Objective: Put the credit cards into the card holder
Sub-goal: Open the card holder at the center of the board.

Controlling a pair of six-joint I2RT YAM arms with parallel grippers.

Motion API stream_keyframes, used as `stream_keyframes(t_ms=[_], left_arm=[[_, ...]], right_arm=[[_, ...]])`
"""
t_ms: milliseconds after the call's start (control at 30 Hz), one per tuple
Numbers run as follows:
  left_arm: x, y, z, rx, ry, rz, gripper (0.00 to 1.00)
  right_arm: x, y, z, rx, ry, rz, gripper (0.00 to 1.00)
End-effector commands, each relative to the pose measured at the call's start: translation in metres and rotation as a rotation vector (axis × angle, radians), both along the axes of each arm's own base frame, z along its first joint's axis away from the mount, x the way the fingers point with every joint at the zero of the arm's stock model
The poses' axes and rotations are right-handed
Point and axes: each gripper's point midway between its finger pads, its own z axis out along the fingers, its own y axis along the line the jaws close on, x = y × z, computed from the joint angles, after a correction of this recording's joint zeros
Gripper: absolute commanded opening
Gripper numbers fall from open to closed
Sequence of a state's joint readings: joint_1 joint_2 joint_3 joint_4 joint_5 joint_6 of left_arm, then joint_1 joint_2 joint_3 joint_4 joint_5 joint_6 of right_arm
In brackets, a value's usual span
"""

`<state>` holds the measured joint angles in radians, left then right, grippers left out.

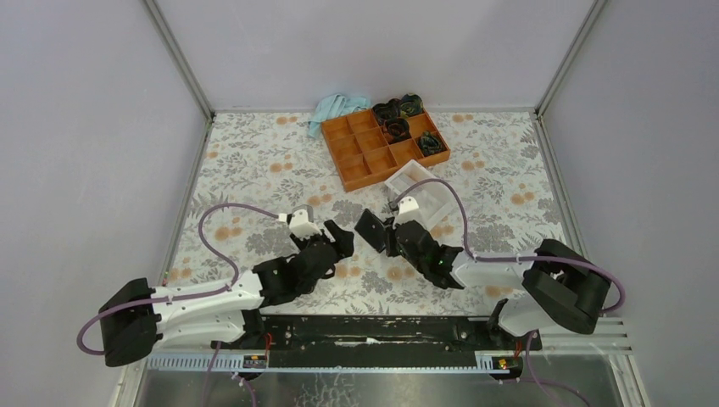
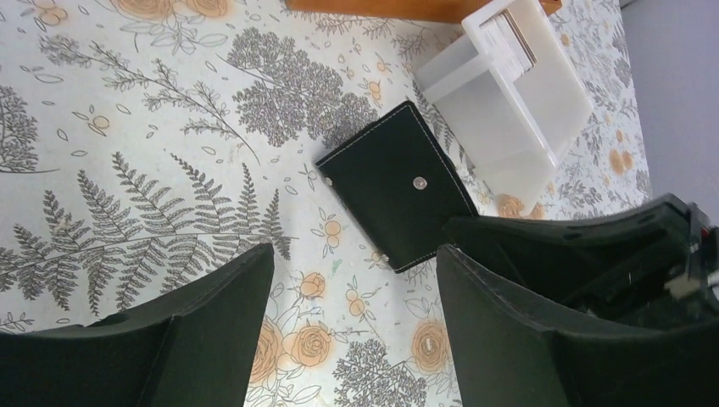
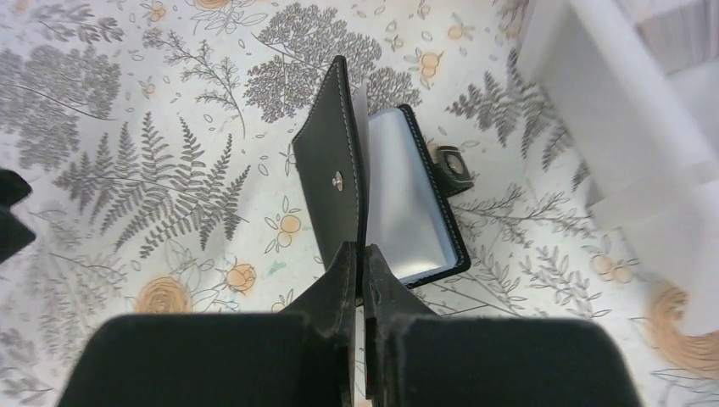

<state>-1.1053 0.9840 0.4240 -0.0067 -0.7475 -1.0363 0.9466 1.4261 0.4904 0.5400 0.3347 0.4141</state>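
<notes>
Right wrist, card holder (image 3: 329,174) lining visible, left wrist, cover only

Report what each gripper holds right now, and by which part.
The right gripper pinches the card holder by the edge of its raised cover flap. The left gripper is open and holds nothing.

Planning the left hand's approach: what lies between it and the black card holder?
Only bare floral tablecloth lies between the open left hand and the card holder, as the left wrist view shows.
</notes>
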Motion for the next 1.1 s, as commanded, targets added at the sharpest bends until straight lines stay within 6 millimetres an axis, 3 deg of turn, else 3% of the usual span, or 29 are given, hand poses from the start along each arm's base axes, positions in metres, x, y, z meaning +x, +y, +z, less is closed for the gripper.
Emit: stream_keyframes(t_ms=[0,133,267,400,533,700,867,1067], left_arm=[[0.011,0.010,0.015,0.089,-0.040,0.073,0.79],[0.018,0.006,0.028,0.109,-0.068,0.077,0.81],[0.020,0.006,0.039,0.110,-0.079,0.085,0.81],[0.017,0.015,0.040,0.103,-0.080,0.100,0.81],[0.012,0.027,0.029,0.089,-0.055,0.125,0.80],[0.005,0.048,0.015,0.055,-0.022,0.204,0.75],[0.005,0.075,0.037,0.043,-0.072,0.299,0.71],[0.008,0.086,0.053,0.072,-0.104,0.326,0.71]], right_arm=[[0.012,-0.004,0.035,-0.190,-0.200,-0.033,0.00],[0.001,0.011,0.045,-0.316,-0.310,-0.011,0.00],[-0.020,0.032,0.042,-0.425,-0.393,0.021,0.00],[-0.045,0.057,0.028,-0.488,-0.431,0.076,0.00],[-0.062,0.071,0.005,-0.558,-0.444,0.100,0.00],[-0.078,0.079,-0.010,-0.633,-0.501,0.099,0.00],[-0.083,0.079,-0.017,-0.679,-0.529,0.088,0.00],[-0.084,0.080,-0.018,-0.673,-0.518,0.089,0.00]])
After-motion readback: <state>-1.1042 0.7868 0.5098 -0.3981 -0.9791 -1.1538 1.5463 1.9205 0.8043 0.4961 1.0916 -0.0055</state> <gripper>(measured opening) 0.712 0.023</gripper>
